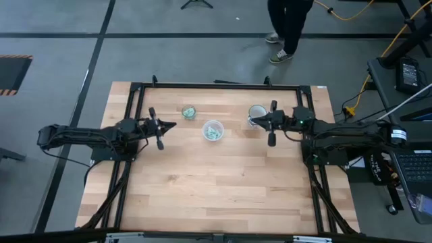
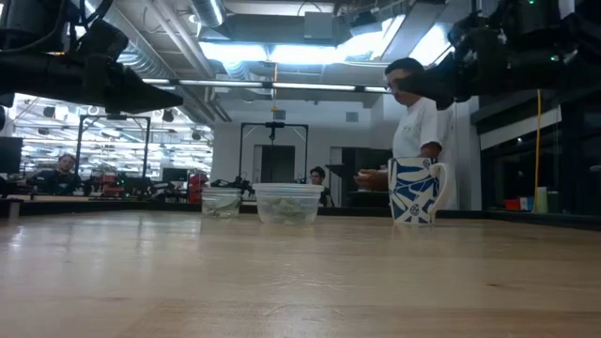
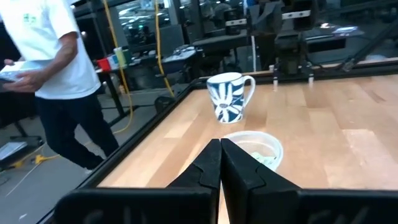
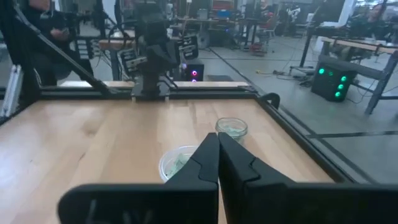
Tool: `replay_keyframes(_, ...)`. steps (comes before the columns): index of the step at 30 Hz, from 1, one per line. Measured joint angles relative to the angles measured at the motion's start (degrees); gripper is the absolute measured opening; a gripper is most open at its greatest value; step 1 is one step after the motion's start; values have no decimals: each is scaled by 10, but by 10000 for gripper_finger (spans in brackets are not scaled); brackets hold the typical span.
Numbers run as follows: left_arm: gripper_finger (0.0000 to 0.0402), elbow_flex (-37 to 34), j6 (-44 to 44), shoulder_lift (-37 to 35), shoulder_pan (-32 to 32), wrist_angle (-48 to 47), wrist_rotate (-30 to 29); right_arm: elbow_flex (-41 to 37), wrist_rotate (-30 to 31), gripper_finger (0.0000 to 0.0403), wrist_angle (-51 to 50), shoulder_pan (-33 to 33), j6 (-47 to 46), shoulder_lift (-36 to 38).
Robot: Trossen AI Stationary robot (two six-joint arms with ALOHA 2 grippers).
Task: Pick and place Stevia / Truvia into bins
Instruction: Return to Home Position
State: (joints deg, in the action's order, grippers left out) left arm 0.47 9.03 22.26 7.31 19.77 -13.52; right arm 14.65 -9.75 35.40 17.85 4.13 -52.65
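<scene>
The left gripper [image 1: 169, 125] and right gripper [image 1: 252, 122], both closed tight, hang either side of the wide cup [image 1: 205, 127] holding sachets [image 1: 213, 133].

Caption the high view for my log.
Left gripper and right gripper, jaws shut, flank small cup and wide cup holding green sachets; mug by right gripper.

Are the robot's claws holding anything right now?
Nothing. The dark left gripper and the dark right gripper are both shut with nothing between their fingers.
</scene>
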Motion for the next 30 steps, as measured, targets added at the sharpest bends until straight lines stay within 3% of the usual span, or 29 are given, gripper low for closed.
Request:
replay_keyframes(13, 2, 0, -24, -156, 0, -168, -15, -7, -44, 0, -95, 11, -8, 85)
replay_keyframes(22, 2, 0, -18, -177, 0, -172, 15, -7, -96, 0, -129, 10, -1, 111)
replay_keyframes(27, 1, 0, -18, -177, 0, -173, 17, -18, -94, 0, -119, 10, 23, 124)
replay_keyframes(30, 3, 0, -15, -177, 0, -173, 17, -57, -56, 0, -72, 10, 19, 151)
